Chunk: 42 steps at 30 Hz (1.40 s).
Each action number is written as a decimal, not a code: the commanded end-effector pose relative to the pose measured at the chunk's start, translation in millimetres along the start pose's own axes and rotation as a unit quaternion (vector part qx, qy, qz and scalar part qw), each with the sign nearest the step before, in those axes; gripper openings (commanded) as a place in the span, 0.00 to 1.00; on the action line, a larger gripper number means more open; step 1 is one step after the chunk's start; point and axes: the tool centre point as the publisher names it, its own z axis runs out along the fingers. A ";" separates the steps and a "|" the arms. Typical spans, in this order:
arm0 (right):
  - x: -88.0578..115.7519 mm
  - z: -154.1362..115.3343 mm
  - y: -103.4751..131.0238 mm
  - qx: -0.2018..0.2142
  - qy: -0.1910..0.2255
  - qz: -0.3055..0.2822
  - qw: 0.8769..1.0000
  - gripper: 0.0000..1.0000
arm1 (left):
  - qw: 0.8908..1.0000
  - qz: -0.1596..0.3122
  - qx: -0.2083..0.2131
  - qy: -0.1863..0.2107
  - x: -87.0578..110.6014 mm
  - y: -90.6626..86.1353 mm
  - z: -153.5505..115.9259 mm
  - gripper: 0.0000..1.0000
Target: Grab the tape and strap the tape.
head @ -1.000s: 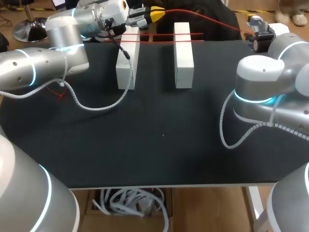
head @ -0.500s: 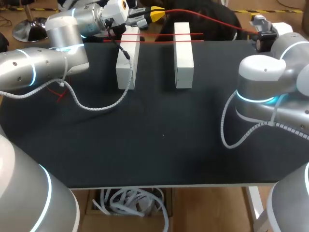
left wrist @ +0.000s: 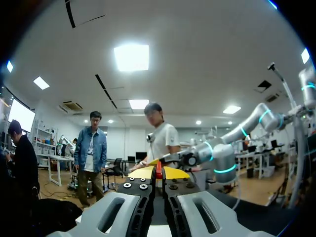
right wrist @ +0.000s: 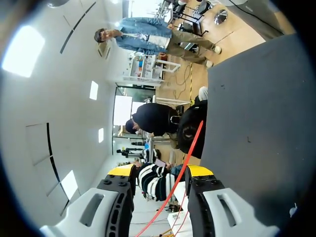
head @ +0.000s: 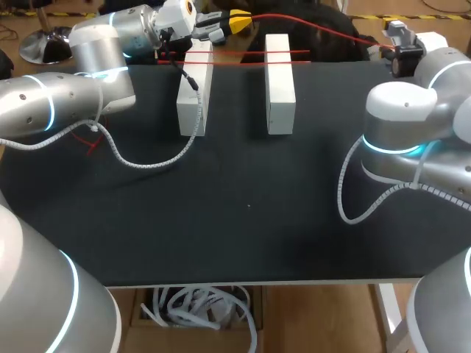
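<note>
A thin red tape (head: 309, 31) runs taut above the table's far edge, from my left gripper (head: 239, 20) to my right gripper (head: 396, 45). More strands of red tape (head: 235, 57) lie across the far ends of two white blocks (head: 195, 87) (head: 280, 81). In the left wrist view my left gripper (left wrist: 158, 173) is shut, with the red tape (left wrist: 158, 171) pinched between its yellow tips. In the right wrist view my right gripper (right wrist: 160, 171) stands open; the red tape (right wrist: 190, 148) passes through the gap between its fingers, closer to one finger.
The black table (head: 243, 206) carries only the two upright white blocks near its far edge. The left arm's white cable (head: 147, 163) loops onto the table beside the left block. The right arm's cable (head: 342, 198) hangs over the right side.
My right arm has shifted slightly to the right and farther back. The left arm and both grippers' openings are unchanged.
</note>
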 end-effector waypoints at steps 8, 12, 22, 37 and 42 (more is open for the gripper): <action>0.8 4.5 1.0 0.003 -0.004 -0.006 1.000 0.43 | 1.000 0.000 -0.001 -0.001 1.2 -0.5 0.3 0.00; 0.6 5.5 0.3 0.004 -0.005 -0.007 1.000 0.40 | 1.000 0.000 -0.001 -0.001 1.2 -0.5 0.3 0.00; -0.7 3.9 -4.0 0.009 -0.006 -0.013 1.000 0.00 | 1.000 0.000 -0.001 -0.001 1.2 -0.5 0.3 0.00; -0.5 -5.3 -7.6 0.012 -0.003 -0.031 0.999 0.00 | 1.000 0.000 -0.001 -0.001 1.2 -0.5 0.3 0.00; -0.1 -6.4 -7.7 0.011 -0.003 -0.036 0.999 0.00 | 1.000 0.000 -0.001 -0.001 1.2 -0.5 0.3 0.00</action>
